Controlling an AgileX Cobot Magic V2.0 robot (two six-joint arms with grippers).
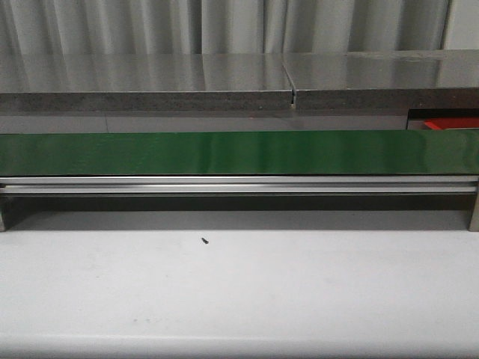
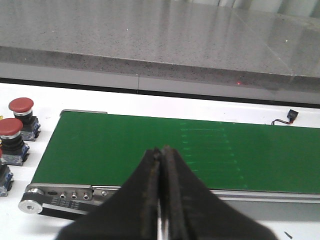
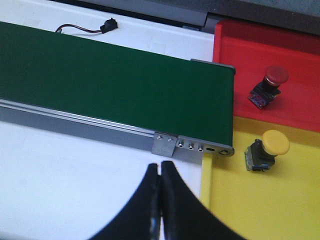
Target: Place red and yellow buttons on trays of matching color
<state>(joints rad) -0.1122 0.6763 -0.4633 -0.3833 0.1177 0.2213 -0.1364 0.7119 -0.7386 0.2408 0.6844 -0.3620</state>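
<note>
In the right wrist view a red button (image 3: 274, 76) stands upright on the red tray (image 3: 240, 55) and a yellow button (image 3: 272, 143) stands upright on the yellow tray (image 3: 250, 205), both just past the green belt's (image 3: 110, 85) end. My right gripper (image 3: 161, 167) is shut and empty over the white table, short of the belt's end. In the left wrist view two red buttons (image 2: 21, 105) (image 2: 10, 127) stand upright beside the belt's (image 2: 200, 150) other end. My left gripper (image 2: 162, 151) is shut and empty above the belt's near edge. Neither gripper shows in the front view.
The green conveyor belt (image 1: 239, 152) runs across the front view, a grey stone counter (image 1: 150, 82) behind it. A sliver of the red tray (image 1: 449, 123) shows far right. A small black speck (image 1: 203, 241) lies on the white table. A small cable connector (image 3: 107, 23) lies behind the belt.
</note>
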